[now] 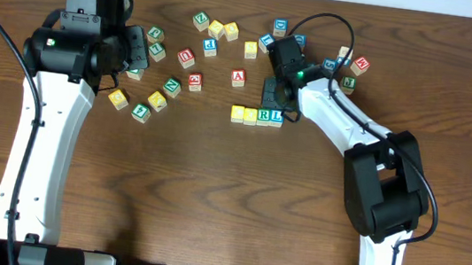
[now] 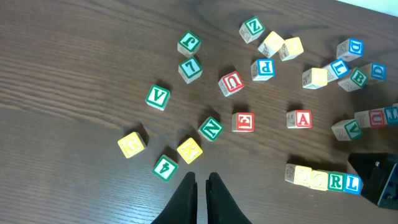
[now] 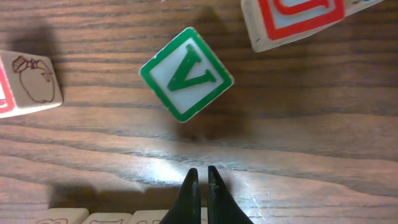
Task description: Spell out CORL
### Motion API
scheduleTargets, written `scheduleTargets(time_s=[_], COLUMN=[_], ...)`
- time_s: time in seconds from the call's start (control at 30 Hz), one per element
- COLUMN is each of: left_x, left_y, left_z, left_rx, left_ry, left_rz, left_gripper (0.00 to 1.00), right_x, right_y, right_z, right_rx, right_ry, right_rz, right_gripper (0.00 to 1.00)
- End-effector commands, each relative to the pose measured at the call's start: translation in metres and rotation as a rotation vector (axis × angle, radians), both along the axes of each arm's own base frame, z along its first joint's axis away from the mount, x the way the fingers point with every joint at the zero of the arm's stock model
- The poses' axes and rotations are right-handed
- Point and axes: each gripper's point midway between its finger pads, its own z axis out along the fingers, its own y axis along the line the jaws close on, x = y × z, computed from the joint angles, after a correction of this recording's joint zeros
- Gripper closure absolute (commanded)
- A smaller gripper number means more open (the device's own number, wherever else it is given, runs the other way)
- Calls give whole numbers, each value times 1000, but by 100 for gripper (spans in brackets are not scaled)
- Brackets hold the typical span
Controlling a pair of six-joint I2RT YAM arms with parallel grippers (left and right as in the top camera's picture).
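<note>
Four cubes stand touching in a row (image 1: 257, 115) at mid-table: two yellow-topped ones (image 1: 237, 113) (image 1: 250, 115), then a green R (image 1: 264, 115) and a blue L (image 1: 276, 116). The left wrist view shows the same row (image 2: 323, 179) at lower right. My right gripper (image 1: 273, 97) is just behind the row, shut and holding nothing; in its own view its tips (image 3: 201, 171) point at a green V cube (image 3: 186, 73), apart from it. My left gripper (image 1: 139, 48) hangs over the left cluster; in its view it (image 2: 200, 177) is shut and holding nothing, near a yellow cube (image 2: 189, 149).
A red A cube (image 1: 239, 77) lies behind the row's left end. Loose letter cubes are scattered at the left (image 1: 172, 86) and along the back (image 1: 230, 32), with more beside the right arm (image 1: 359, 65). The V cube is hidden under the right gripper in the overhead view.
</note>
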Motion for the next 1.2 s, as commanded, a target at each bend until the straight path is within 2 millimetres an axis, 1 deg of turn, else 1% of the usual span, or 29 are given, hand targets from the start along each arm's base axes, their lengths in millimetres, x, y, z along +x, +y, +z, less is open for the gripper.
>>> scheduleTargets(time_s=[0.0, 0.7, 1.17], left_x=[-1, -1, -1], left_y=[5, 5, 5], left_z=[-10, -10, -10], left_rx=[19, 19, 19], left_ry=[25, 24, 24], left_rz=[4, 4, 4], left_gripper=[93, 92, 92], right_x=[-5, -16, -16], right_y=[5, 8, 8], right_z=[-6, -10, -10], right_rx=[-15, -33, -32], right_ry=[8, 37, 35], right_rz=[14, 31, 31], right_gripper=[99, 99, 99])
